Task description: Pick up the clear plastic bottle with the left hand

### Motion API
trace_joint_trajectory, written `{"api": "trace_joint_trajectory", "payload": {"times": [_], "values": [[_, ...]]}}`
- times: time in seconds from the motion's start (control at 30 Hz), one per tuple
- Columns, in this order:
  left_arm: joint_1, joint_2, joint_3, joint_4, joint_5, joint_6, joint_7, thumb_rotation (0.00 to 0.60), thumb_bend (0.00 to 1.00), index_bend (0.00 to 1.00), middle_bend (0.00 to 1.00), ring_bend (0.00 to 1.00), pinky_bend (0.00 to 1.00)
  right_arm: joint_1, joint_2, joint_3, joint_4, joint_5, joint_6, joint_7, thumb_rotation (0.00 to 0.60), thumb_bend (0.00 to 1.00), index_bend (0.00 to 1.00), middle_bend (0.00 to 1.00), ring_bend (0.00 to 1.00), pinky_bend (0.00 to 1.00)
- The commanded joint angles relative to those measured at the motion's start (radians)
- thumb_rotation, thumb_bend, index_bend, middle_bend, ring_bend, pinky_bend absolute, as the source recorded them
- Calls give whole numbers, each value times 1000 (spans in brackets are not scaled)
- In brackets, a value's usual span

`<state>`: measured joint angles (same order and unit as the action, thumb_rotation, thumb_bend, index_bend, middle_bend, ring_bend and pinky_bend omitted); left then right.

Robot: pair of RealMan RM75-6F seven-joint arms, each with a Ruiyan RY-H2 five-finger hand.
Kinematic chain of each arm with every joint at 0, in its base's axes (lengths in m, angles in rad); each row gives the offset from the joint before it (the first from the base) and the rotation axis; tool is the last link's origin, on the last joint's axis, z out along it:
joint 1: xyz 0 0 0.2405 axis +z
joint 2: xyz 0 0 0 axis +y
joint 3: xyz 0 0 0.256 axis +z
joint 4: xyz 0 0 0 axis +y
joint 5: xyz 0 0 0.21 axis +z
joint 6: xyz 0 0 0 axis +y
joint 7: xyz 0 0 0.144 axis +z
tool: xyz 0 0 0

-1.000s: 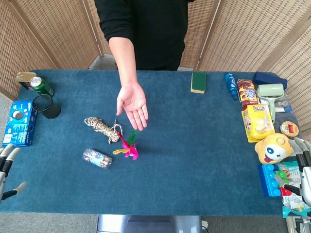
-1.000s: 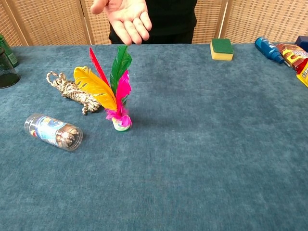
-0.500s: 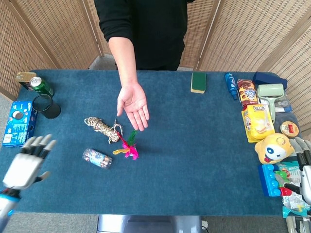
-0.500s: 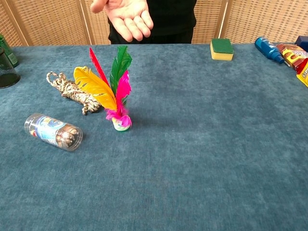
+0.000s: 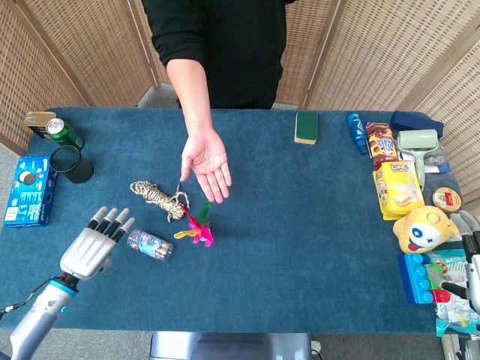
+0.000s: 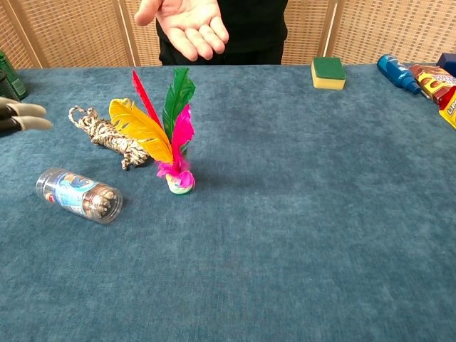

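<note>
The clear plastic bottle [image 5: 150, 244] lies on its side on the blue table, left of centre, with a blue label and small sticks inside; the chest view shows the bottle [image 6: 78, 194] at lower left. My left hand [image 5: 94, 244] hovers just left of it, open, fingers spread and pointing toward the far side, not touching it. Only its fingertips [image 6: 25, 115] enter the chest view at the left edge. My right hand [image 5: 470, 255] rests at the table's right edge among the toys; its fingers are mostly cut off by the frame.
A feather shuttlecock [image 5: 198, 226] stands right of the bottle and a coiled rope [image 5: 159, 198] lies behind it. A person's open hand [image 5: 205, 162] is held out behind the shuttlecock. A black cup [image 5: 71, 163], green can [image 5: 64, 132] and blue box [image 5: 28, 190] sit far left. Snacks and toys [image 5: 397, 187] line the right edge.
My left hand has come in from the table's left edge, moving right and forward until it is beside the bottle. The bottle and my right hand have not moved.
</note>
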<state>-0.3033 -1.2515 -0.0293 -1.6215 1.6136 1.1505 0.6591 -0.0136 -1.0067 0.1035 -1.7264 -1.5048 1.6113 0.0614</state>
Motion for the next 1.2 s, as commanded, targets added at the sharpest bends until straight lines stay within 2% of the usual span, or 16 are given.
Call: {"api": "trace_joint_trajectory", "payload": {"times": [0.03, 0.33, 0.6, 0.93, 1.07, 1.2], "values": [[-10, -17, 2, 4, -15, -14, 16, 576, 97, 0, 0, 0, 93, 0, -1, -1, 0, -2, 0, -2, 600, 62, 0, 0, 44, 4], [-64, -97, -11, 52, -62, -77, 27, 572, 111, 0, 0, 0, 93, -1, -2, 1, 0, 1, 3, -3, 600, 62, 0, 0, 44, 4], [-98, -132, -14, 49, -110, -120, 92, 600, 129, 0, 0, 0, 93, 0, -2, 2, 2, 4, -1, -2, 600, 61, 0, 0, 44, 4], [-143, -159, -10, 21, -207, -169, 213, 600, 148, 0, 0, 0, 138, 1, -6, 1, 4, 2, -2, -6, 600, 62, 0, 0, 44, 4], [-153, -168, -9, 19, -223, -169, 226, 600, 176, 26, 5, 23, 226, 2, -5, 2, 4, 3, -3, -6, 600, 62, 0, 0, 44, 4], [-169, -185, -6, 22, -234, -165, 243, 600, 239, 150, 103, 152, 369, 4, -5, 2, 5, 3, -6, -3, 600, 61, 0, 0, 44, 4]]}}
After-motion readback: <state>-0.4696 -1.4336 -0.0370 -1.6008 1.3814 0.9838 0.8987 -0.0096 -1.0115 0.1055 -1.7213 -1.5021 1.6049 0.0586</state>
